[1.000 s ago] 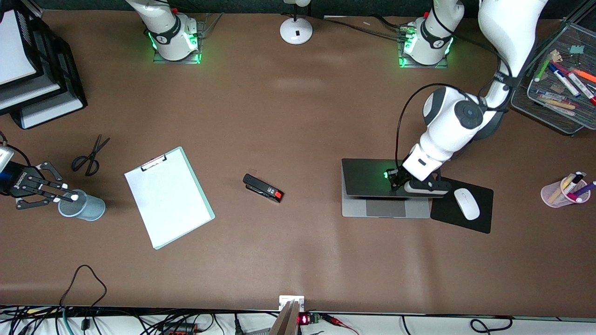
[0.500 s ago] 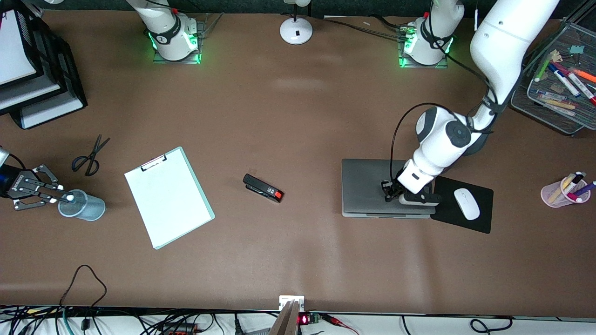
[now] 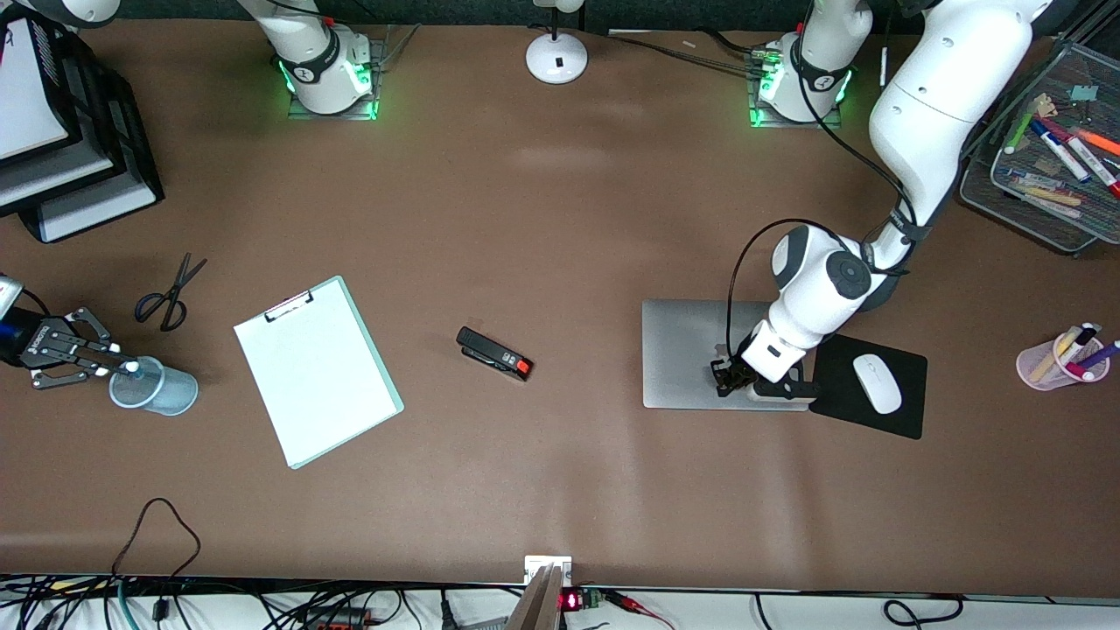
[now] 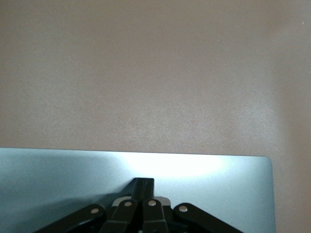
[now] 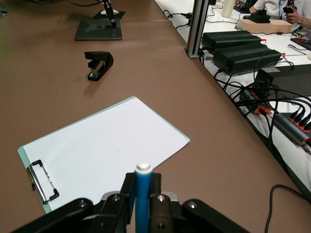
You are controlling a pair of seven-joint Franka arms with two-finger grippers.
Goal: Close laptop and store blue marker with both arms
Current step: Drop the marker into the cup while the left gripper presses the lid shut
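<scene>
The silver-grey laptop (image 3: 682, 350) lies shut and flat on the table, its lid up. My left gripper (image 3: 724, 378) is shut, and its fingertips (image 4: 142, 187) rest on the lid (image 4: 218, 194) near the edge closest to the front camera. My right gripper (image 3: 118, 368) is at the right arm's end of the table and is shut on the blue marker (image 5: 142, 201), whose whitish end (image 3: 131, 367) sticks out past the fingers. It holds the marker at the rim of a grey-blue cup (image 3: 157, 391).
A clipboard with white paper (image 3: 315, 372) and a black stapler (image 3: 494, 353) lie between the cup and the laptop, and scissors lie near the cup. A black mouse pad with a white mouse (image 3: 877, 382) lies beside the laptop. A pink pen cup (image 3: 1050, 363) and a mesh tray (image 3: 1046, 157) stand at the left arm's end.
The laptop lid went from partly open to fully shut under my left gripper, which moved down and toward the front camera. My right gripper shifted slightly by the cup.
</scene>
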